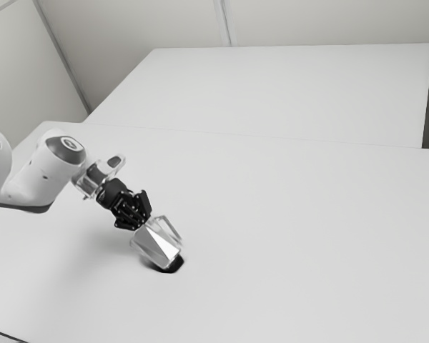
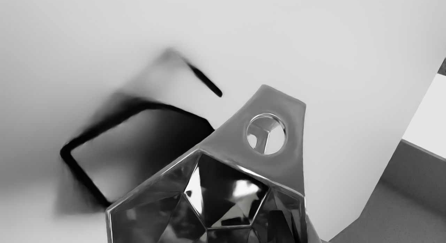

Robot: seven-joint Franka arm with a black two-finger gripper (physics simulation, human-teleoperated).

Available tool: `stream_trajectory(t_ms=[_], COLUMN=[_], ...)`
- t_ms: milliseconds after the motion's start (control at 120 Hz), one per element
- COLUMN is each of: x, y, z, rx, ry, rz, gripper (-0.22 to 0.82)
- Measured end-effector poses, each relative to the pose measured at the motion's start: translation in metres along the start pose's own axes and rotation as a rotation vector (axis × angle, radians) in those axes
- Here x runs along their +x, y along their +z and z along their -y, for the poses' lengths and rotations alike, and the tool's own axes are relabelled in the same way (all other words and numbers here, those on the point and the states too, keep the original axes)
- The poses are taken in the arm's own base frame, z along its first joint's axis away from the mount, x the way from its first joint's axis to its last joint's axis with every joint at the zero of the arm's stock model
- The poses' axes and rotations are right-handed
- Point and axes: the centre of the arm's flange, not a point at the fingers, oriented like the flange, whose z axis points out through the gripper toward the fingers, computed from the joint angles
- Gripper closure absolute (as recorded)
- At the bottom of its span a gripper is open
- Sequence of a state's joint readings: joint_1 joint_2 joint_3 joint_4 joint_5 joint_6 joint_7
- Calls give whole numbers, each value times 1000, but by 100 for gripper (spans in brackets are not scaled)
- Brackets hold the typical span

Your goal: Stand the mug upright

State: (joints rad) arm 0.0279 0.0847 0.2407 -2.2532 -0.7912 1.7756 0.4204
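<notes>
A silver, faceted mug [image 1: 156, 244] leans at a slant in the exterior view, its lower end close to a dark shadow on the table; contact with the table cannot be made out. My black gripper [image 1: 137, 220] comes down from the exterior view's upper left and meets the mug's upper end. It holds the mug. In the wrist view the mug [image 2: 226, 187] shows its shiny faceted hollow, with a grey, handle-like part [image 2: 292, 131] pierced by a round hole beside it.
The white table [image 1: 293, 236] carries the mug's dark shadow. Behind it stands another white surface [image 1: 286, 93], with pale walls beyond. In the wrist view a table edge runs beside a grey floor [image 2: 397, 215].
</notes>
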Motion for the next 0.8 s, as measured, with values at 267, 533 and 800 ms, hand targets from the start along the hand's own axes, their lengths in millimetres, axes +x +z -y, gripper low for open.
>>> stream_trajectory(t_ms=[267,533,800], x=[3,9,11], y=[-20,-49,-22], z=[-24,-62,-104], rx=[31,277,618], ry=[46,129,178], rz=[-73,-243,-286], gripper=[79,79,79])
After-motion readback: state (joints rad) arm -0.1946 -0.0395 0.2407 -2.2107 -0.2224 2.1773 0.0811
